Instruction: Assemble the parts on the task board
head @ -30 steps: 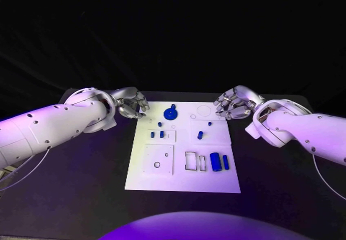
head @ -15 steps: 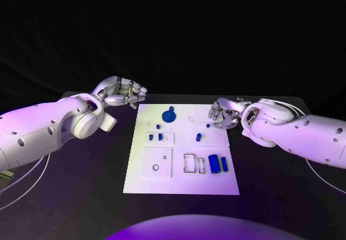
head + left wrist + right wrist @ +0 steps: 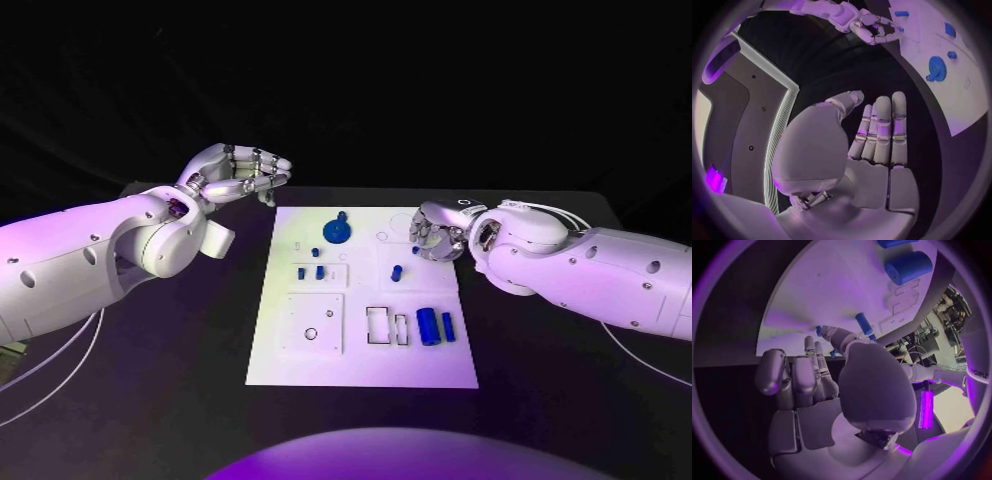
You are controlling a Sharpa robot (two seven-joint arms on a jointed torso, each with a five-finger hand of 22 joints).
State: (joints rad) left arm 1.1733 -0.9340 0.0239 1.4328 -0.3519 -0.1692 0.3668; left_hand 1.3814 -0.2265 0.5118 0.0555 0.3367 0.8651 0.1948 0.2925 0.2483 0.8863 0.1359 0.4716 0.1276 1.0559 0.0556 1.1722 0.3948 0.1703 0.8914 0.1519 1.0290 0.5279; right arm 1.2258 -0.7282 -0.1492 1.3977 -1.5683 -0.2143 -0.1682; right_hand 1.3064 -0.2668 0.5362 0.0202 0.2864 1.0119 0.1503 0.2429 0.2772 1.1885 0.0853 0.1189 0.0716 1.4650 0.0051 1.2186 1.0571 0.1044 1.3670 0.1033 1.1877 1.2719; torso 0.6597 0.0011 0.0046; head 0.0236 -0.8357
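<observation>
1. Black table (image 3: 144,400): I see it carrying the task board, with both arms reaching in from either side.
2. Left arm (image 3: 87,255): it comes in from the left and bends upward at the wrist, so that I see the hand raised off the table, beyond the board's far left corner.
3. Right arm (image 3: 591,270): it comes in from the right and angles down toward the board's far right portion.
4. Task board (image 3: 364,360): the white plate lies flat in the middle of the table, its long side running away from me.
5. Left hand (image 3: 235,175): in the head view its fingers are curled loosely; in the left wrist view I see them straight and side by side, with nothing in them. It holds no part and touches nothing.
6. Right hand (image 3: 437,230): it hovers low over the board's far right area, fingers bent inward toward the palm. I see no part in it; I cannot tell whether the fingertips touch the board.
7. Blue gear (image 3: 339,230): it sits on the board's far middle, between the two hands.
8. Large blue cylinder (image 3: 428,326): it lies on the board's near right area, a thinner blue pin (image 3: 450,324) just beside it.
</observation>
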